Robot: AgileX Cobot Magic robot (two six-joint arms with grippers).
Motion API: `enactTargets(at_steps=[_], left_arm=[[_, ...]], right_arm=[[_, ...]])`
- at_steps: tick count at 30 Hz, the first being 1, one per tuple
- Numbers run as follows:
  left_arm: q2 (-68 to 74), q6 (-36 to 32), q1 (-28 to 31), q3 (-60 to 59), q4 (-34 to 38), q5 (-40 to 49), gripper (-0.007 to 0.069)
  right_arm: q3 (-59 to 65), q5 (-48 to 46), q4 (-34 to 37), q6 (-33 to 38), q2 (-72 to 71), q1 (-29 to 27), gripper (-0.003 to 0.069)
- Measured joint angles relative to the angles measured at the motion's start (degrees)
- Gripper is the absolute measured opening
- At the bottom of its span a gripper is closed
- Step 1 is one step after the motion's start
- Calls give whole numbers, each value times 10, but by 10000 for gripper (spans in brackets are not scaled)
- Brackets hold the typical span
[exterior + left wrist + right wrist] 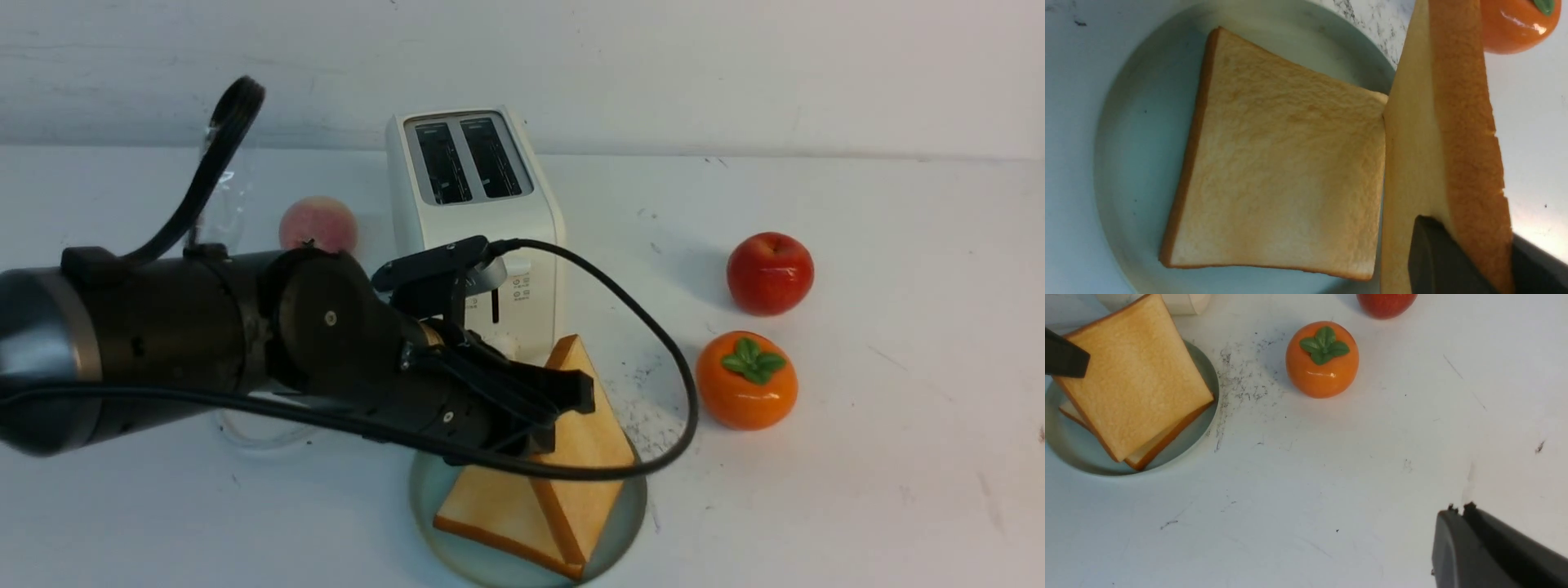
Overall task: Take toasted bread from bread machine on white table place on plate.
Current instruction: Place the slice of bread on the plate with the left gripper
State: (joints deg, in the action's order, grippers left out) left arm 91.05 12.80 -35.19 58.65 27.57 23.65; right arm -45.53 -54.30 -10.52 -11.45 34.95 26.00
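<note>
- Right gripper [1459, 509], on the robot's side: it hung above bare white table [1306, 498], well apart from the plate. Its fingers lay together with nothing between them.
- Plate [423, 500], nearest of the task's things: it carried both pieces of toasted bread. The flat slice [490, 510] lay face-up across the well, filling most of it.
- Held slice [592, 457]: it stood steeply tilted. Its lower edge was down on the right part of the plate and touched the flat slice, and its top corner was raised toward the bread machine.
- Left gripper [559, 416]: it was closed narrowly on the held slice near its upper edge, one finger on each face.
- Step in hand, as judged: the setting-down of the second and last slice. The next move appeared to call for tipping this slice down toward flat over the plate before the fingers parted, then a clean lift away. Released at that tilt, it could topple over the rim onto the table.
- Bread machine [482, 212], just behind the plate: both slots showed dark and empty.
- Right of it, apart from the plate: an orange persimmon [747, 380], with a red apple [770, 272] beyond.
- Left of the bread machine: a peach [318, 223] and a clear vessel [224, 188], largely hidden by the left arm. Its contents could not be told.
</note>
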Motion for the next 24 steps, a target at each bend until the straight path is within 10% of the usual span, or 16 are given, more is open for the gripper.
enactTargets(at_steps=[11, 24], left_arm=[[3, 0, 0, 0, -23, 2, 116], [5, 0, 0, 0, -112, 53, 468]], right_arm=[[0, -1, 0, 0, 0, 0, 33], [0, -1, 0, 0, 0, 0, 43]])
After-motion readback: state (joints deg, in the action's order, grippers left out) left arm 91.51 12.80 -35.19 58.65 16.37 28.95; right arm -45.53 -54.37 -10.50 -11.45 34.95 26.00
